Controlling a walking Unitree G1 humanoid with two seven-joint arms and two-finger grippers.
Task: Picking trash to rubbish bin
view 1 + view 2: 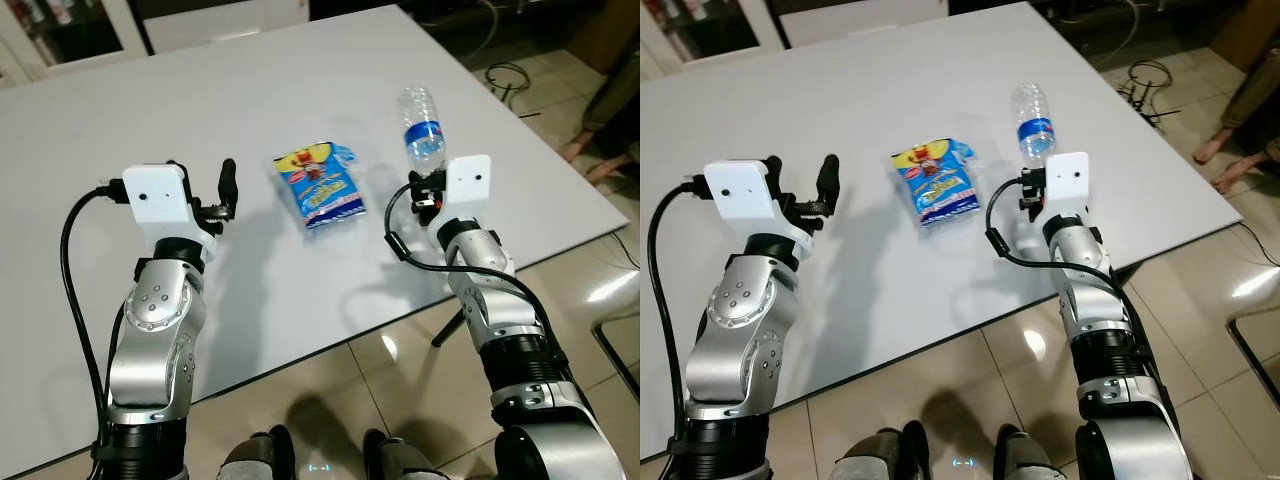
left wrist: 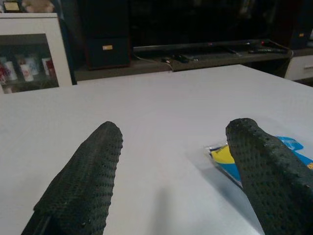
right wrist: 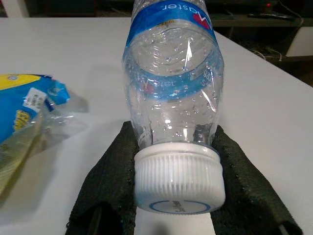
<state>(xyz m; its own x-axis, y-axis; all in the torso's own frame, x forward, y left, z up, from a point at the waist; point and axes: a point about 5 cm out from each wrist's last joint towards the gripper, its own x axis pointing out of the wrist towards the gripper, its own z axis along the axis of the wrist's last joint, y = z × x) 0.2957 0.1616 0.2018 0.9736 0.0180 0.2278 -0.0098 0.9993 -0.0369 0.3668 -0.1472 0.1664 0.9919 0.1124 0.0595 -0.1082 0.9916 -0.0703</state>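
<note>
Right wrist view has the right gripper (image 3: 178, 196) clamped on a plastic water bottle (image 3: 172, 88) held above the white surface (image 1: 200, 100), while the left gripper (image 1: 800, 190) hovers spread wide beside a snack packet (image 1: 320, 183).

My silver, jointed arms: white camera box on each wrist (image 1: 157, 198), looping black cable (image 1: 73, 262), dimpled black fingers (image 2: 88, 181).

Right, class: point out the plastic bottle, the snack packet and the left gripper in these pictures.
plastic bottle (image 3: 172, 93), right wrist view, on its clear body.
snack packet (image 1: 320, 185), left eye view, on its printed front.
left gripper (image 2: 171, 147), left wrist view, midway between its fingertips.
</note>
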